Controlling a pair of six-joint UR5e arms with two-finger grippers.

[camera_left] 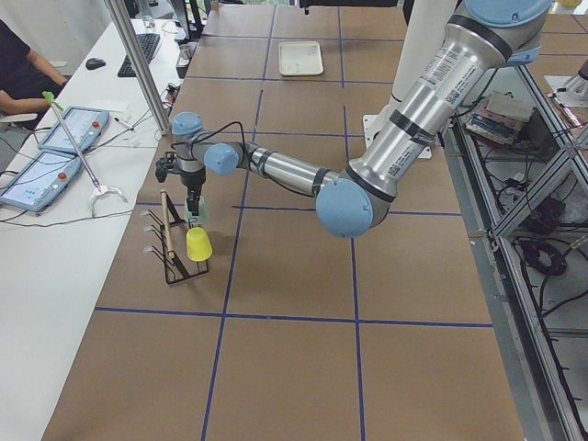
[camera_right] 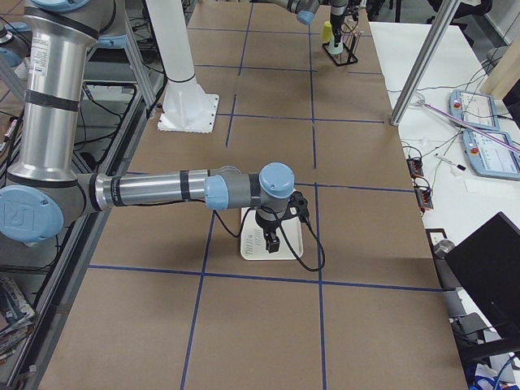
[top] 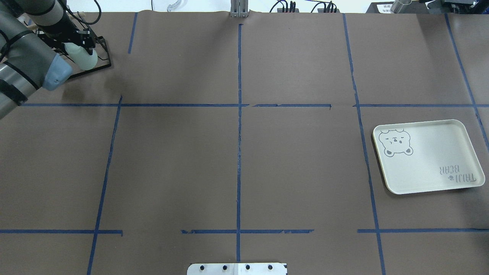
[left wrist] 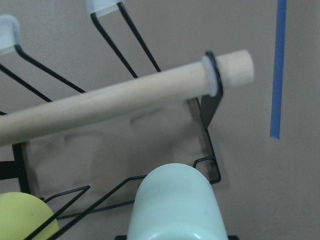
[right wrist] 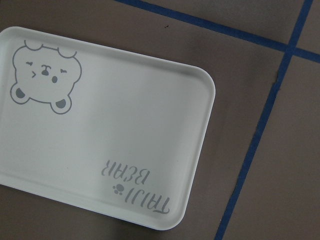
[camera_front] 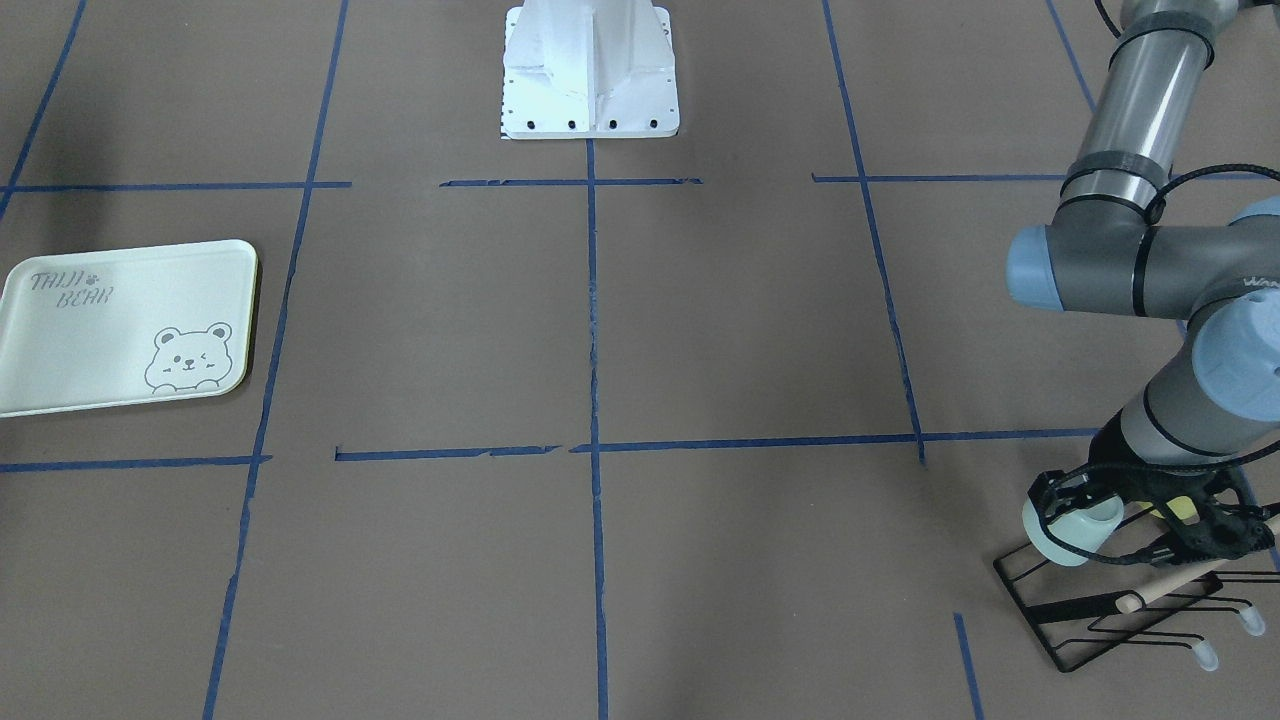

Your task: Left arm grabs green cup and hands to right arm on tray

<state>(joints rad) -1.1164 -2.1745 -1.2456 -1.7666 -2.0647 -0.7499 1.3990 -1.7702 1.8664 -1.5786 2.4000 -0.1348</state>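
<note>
Brown paper table (camera_front: pixel 700 330), blue tape grid. Left gripper (camera_front: pixel 1082 522) clenched on green cup (camera_front: pixel 1068 540) at rack (camera_front: pixel 1060 622). Right gripper (camera_right: pixel 272 240), far from rack, over tray (camera_front: pixel 100 320): grip unreadable. Desk (camera_left: pixel 55 239) flanks rack.

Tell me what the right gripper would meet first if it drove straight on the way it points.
Most likely the tray: the right gripper points down over it, and the wrist view shows bare tray surface with nothing between. How far above it hangs is unclear.
</note>
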